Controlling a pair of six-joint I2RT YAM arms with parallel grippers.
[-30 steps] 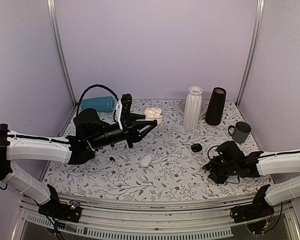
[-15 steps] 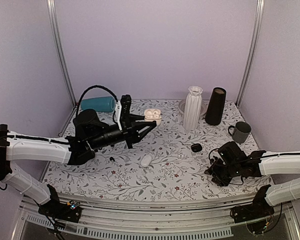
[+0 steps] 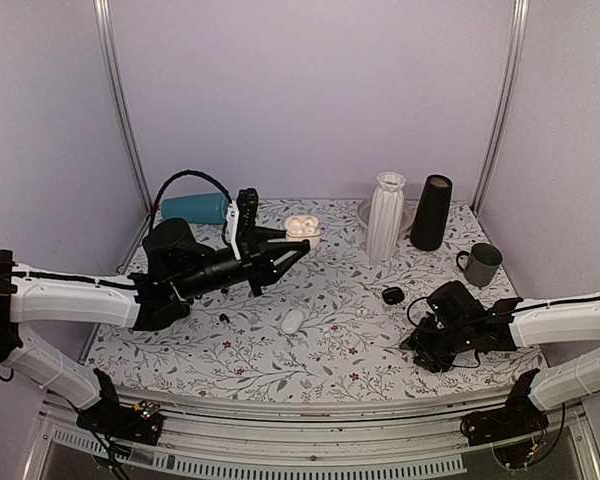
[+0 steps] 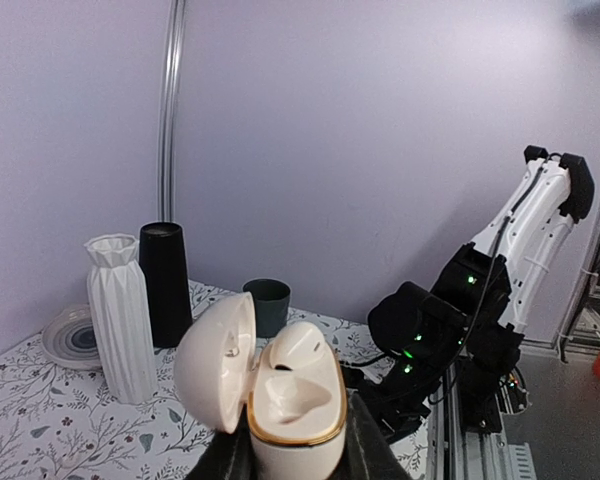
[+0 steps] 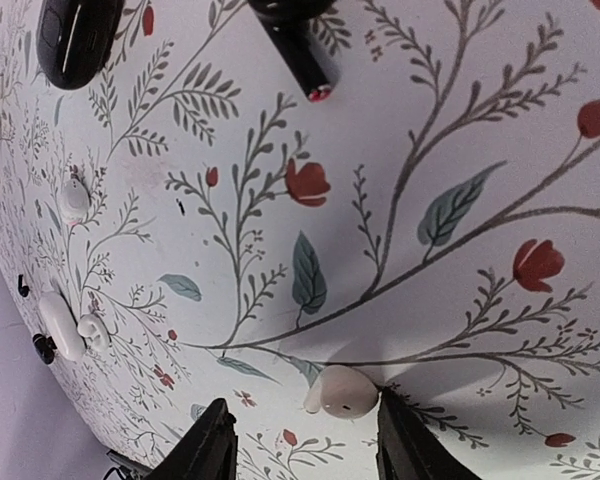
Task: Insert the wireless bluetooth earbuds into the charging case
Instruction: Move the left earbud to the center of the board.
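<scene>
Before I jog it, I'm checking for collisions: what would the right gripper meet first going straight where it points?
Probably the white earbud lying on the floral table, between the open fingers of the right gripper.

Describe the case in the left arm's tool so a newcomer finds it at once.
Start at the left arm reaching across the floral table. Its tool pinches a white charging case. Unlike the closed white case and black case on the table, its lid stands open, gold-rimmed.
</scene>
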